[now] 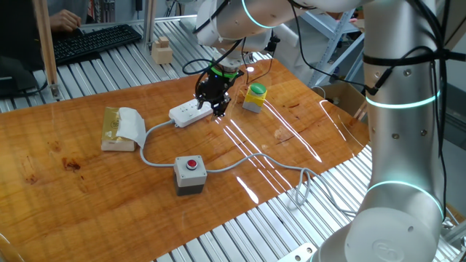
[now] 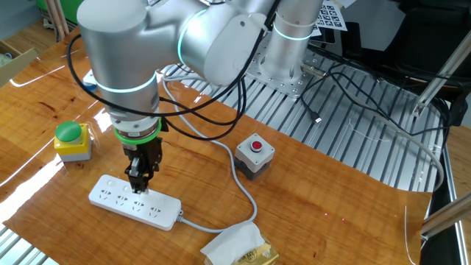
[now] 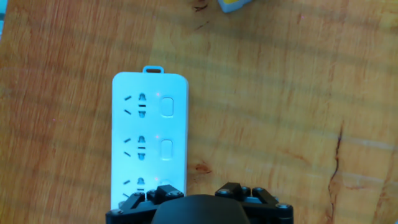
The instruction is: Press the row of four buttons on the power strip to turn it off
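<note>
One arm over a glossy wood-grain worktop (image 1: 87, 175) laid on a ribbed metal bench. The power strip (image 3: 149, 140), a flat white plastic bar with rounded corners and a hanging tab at one end, lies near the middle of the worktop; a grey-white cable (image 1: 240, 161) runs from it in loops toward the near right edge. In the hand view, each socket has a small rounded-rectangle switch beside it, and these form the four buttons (image 3: 166, 149); two show in full, a third is half hidden by the hand, and the fourth is out of sight. The black claw (image 2: 140, 188) points down, its tips at or just above the strip's upper face; contact cannot be judged, nor can its opening. A grey box (image 2: 255, 156) with a red round button stands well apart from the strip. A yellow block (image 2: 72, 141) with a green cap sits near the strip. A crumpled white tissue on a tan pack (image 1: 122, 129) lies at the left.
</note>
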Controlling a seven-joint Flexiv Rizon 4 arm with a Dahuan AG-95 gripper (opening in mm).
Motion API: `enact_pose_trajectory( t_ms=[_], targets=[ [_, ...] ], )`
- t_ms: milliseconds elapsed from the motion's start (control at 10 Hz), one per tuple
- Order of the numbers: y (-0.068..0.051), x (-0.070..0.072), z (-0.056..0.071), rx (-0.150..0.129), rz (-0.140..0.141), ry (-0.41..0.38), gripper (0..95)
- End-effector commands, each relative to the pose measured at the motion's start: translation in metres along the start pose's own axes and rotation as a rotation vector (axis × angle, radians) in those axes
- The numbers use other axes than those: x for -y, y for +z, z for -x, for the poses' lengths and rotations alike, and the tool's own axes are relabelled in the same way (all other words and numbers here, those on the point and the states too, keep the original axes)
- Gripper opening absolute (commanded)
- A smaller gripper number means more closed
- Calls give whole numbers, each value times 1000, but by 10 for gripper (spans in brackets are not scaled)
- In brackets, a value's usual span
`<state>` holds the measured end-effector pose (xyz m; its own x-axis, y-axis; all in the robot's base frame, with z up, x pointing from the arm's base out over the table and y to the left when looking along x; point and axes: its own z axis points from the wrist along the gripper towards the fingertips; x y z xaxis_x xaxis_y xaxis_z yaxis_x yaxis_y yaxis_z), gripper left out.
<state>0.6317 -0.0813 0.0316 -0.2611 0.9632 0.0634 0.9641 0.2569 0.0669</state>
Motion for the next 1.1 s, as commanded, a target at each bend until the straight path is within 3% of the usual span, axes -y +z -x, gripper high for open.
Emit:
enact_pose_trajectory(
  t_ms=[100, 900, 1100],
  targets=[
    [0, 0, 0, 2, 3, 5, 570],
    [12, 0, 0, -10, 18, 14, 570],
    [9, 0, 0, -9, 6, 20, 570]
  ],
)
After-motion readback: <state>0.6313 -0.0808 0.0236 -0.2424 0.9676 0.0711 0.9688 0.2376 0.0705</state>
